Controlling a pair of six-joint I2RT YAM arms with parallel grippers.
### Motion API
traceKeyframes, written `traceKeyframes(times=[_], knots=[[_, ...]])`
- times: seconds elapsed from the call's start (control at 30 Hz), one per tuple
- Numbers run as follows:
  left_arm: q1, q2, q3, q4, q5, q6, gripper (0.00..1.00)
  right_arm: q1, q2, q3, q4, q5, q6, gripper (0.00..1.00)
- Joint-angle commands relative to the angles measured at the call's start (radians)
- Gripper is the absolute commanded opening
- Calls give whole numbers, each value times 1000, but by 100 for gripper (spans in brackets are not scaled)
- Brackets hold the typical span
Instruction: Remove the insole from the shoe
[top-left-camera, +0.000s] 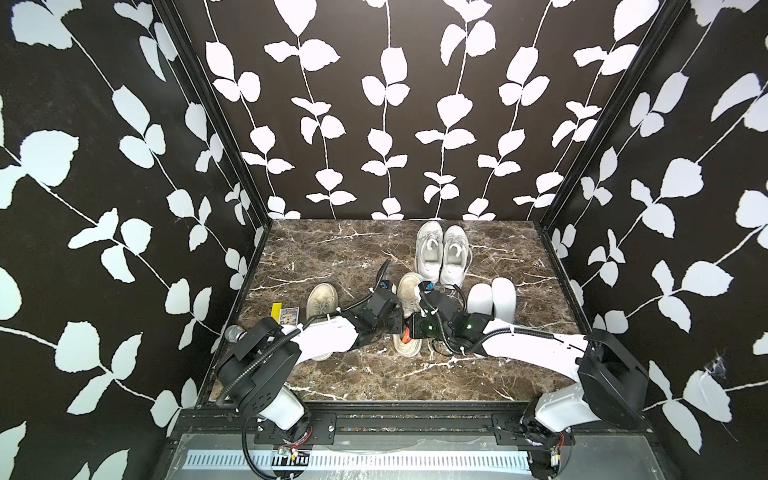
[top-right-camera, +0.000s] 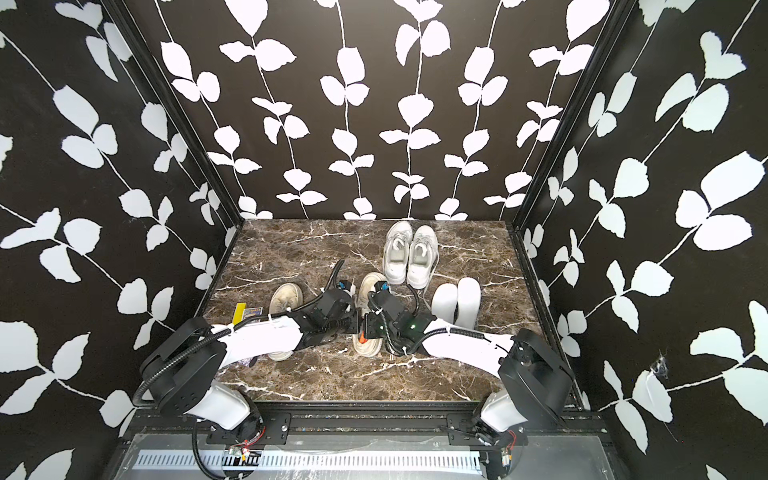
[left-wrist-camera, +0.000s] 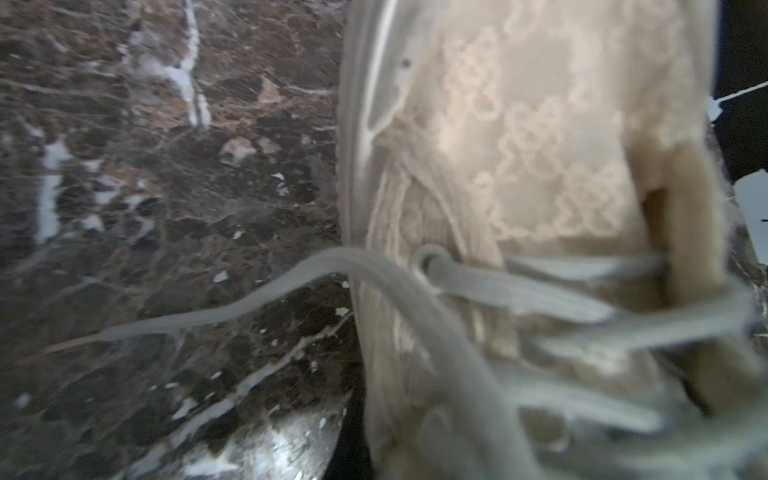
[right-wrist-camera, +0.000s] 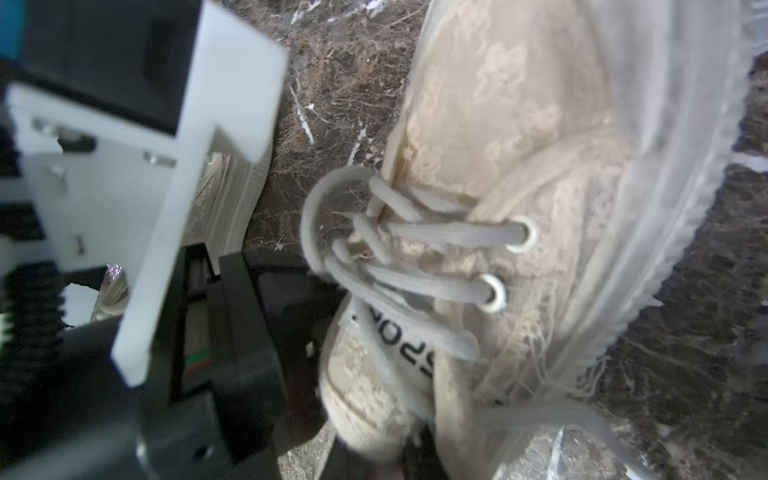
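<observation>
A worn beige lace shoe (top-left-camera: 409, 291) lies mid-table, toe towards the back wall, in both top views (top-right-camera: 372, 286). Both grippers meet over its opening. My left gripper (top-left-camera: 395, 328) comes in from the left and is shut on the shoe's laced side wall (left-wrist-camera: 407, 374); one shiny finger (left-wrist-camera: 282, 449) stands outside the shoe. My right gripper (top-left-camera: 409, 332) comes from the right and is shut on the insole at the shoe's opening. The insole is partly hidden. A small orange bit (top-left-camera: 405, 336) shows between the grippers; I cannot tell what it is.
The matching beige shoe (top-left-camera: 322, 299) lies to the left, partly under the left arm. A pair of white sneakers (top-left-camera: 442, 253) stands at the back. Two white oval soles (top-left-camera: 492, 297) lie right of the right wrist. A yellow card and small pack (top-left-camera: 286, 316) sit at the left edge.
</observation>
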Motion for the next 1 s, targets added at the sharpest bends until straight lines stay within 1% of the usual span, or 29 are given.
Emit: traceKeyframes(times=[0.0, 0.13, 0.3, 0.4, 0.53, 0.67, 0.8, 0.9, 0.97], knots=[[84, 0, 13, -93, -211, -28, 0, 64, -96, 30, 86, -79, -71, 0], [131, 1, 20, -95, -193, -19, 0, 69, -121, -6, 146, -87, -83, 0], [132, -5, 21, -106, -210, -8, 0, 69, -128, -18, 159, -62, -59, 0], [132, -12, 10, -111, -225, -4, 0, 64, -141, -40, 210, -74, -36, 0], [133, -23, 10, -123, -246, 11, 0, 66, -167, -46, 199, -61, -56, 0], [141, 3, 55, -146, -243, 38, 0, 67, -213, -65, 157, 4, -79, 0], [159, 46, 112, -156, -217, 60, 0, 66, -290, -79, 61, 126, -104, 0], [192, 81, 167, -161, -188, 79, 0, 65, -355, -86, -26, 215, -131, 0], [220, 119, 223, -168, -149, 95, 0, 63, -394, -94, -83, 276, -150, 0]])
